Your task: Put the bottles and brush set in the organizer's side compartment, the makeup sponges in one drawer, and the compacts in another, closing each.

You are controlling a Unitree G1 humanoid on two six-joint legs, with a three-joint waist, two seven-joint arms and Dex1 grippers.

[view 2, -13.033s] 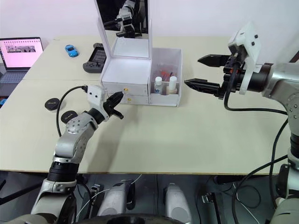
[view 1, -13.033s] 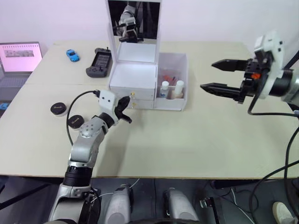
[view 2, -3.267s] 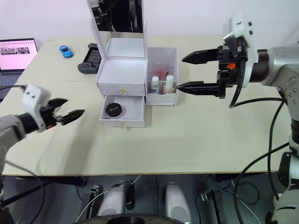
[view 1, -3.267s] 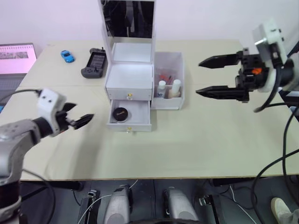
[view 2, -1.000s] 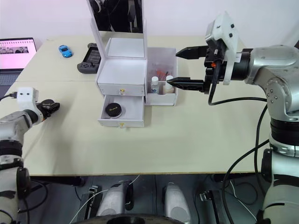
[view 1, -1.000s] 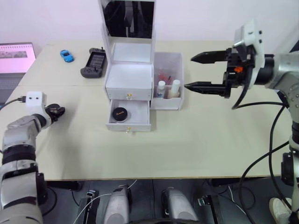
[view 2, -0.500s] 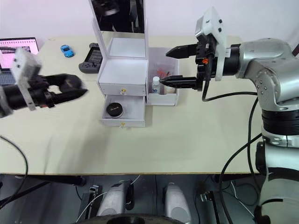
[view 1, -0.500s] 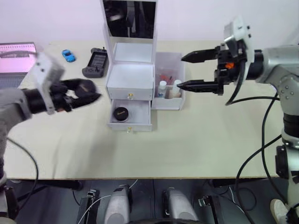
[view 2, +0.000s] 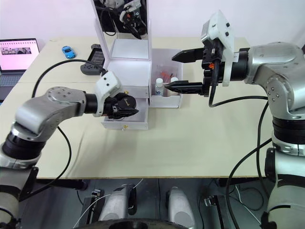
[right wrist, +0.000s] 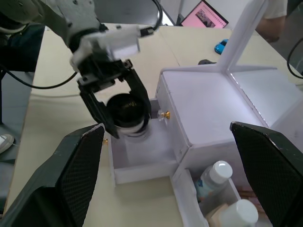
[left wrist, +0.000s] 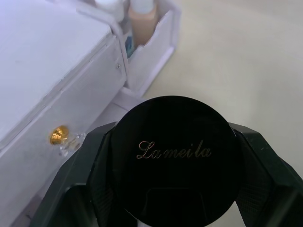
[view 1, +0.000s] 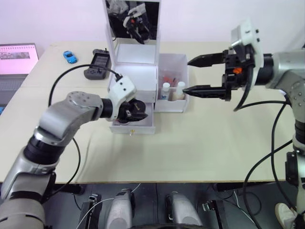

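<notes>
My left gripper [view 1: 133,110] is shut on a round black compact [left wrist: 177,156] and holds it just over the organizer's [view 1: 133,78] pulled-out lower drawer [view 2: 136,123]. The drawer's inside beneath it is partly hidden. The upper drawer, with its gold knob [left wrist: 59,135], is closed. Two bottles [view 1: 172,90] stand in the side compartment [view 1: 174,104], and the brush set [view 1: 169,78] shows behind them. My right gripper [view 1: 187,75] hovers open beside that compartment, to the right, holding nothing. The makeup sponges are out of view.
A laptop [view 1: 16,55] sits at the far left edge of the table. A blue toy car [view 1: 69,56] and a dark handheld game console [view 1: 97,63] lie behind and left of the organizer. Bare tabletop stretches in front of and right of it.
My left gripper has swung from the table's far left, with the compact in it, over to the open lower drawer. The right gripper has shifted only slightly.
</notes>
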